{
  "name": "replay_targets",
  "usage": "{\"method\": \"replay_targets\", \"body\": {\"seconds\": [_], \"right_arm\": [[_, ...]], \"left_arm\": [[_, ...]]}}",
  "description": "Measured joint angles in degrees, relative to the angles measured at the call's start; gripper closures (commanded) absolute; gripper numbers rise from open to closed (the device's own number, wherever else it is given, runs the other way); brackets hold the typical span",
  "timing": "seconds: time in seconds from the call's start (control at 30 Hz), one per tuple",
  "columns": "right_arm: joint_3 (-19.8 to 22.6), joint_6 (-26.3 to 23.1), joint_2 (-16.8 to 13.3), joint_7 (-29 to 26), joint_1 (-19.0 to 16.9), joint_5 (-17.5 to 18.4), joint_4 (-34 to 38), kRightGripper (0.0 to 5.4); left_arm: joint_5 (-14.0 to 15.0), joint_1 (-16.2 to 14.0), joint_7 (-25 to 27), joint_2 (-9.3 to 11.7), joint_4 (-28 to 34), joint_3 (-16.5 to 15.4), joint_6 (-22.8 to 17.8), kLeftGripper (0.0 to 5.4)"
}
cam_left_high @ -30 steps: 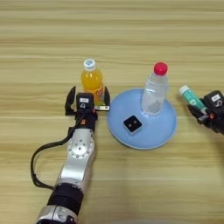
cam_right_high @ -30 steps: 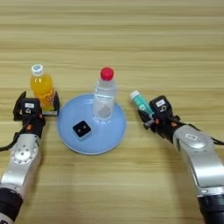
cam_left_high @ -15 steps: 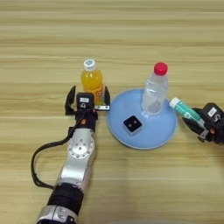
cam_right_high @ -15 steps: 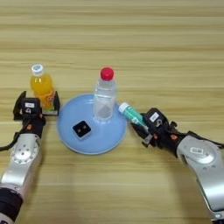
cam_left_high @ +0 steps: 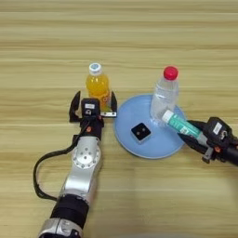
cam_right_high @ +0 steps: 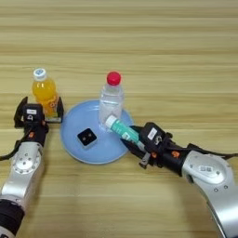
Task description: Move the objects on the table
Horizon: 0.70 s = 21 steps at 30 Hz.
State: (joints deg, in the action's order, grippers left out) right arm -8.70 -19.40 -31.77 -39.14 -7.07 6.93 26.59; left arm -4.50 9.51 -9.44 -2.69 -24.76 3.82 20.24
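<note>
Right eye view: right hand (cam_right_high: 137, 149) pinches the white-and-green stick tube (cam_right_high: 122, 129) over the blue plate (cam_right_high: 74, 148), its tip beside the clear bottle (cam_right_high: 110, 103), which could topple if nudged. Left hand (cam_left_high: 93, 103) sits spread around the orange-drink bottle (cam_left_high: 98, 85).

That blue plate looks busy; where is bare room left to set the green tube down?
On the blue plate, bare patches lie left of and in front of the black block. Its right rear is crowded: the clear bottle stands there, and the tube, held by the right gripper, reaches over that rim. The left gripper, fingers open, flanks the orange bottle. The far table is bare.
</note>
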Motion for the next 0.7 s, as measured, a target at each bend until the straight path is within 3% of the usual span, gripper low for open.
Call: {"method": "replay_targets", "body": {"seconds": [0.5, 0.7], "right_arm": [[-4.4, -2.6, 7.8, 6.1, 6.0, -1.9, -9.7, 3.73], [-4.4, -2.6, 8.8, 6.4, 6.4, -1.8, -9.8, 3.73]], "left_arm": [[0.0, -0.1, 0.0, 0.0, 0.5, 0.0, -0.4, 0.0], [0.0, -0.1, 0.0, 0.0, 0.7, 0.0, -0.9, 0.0]]}}
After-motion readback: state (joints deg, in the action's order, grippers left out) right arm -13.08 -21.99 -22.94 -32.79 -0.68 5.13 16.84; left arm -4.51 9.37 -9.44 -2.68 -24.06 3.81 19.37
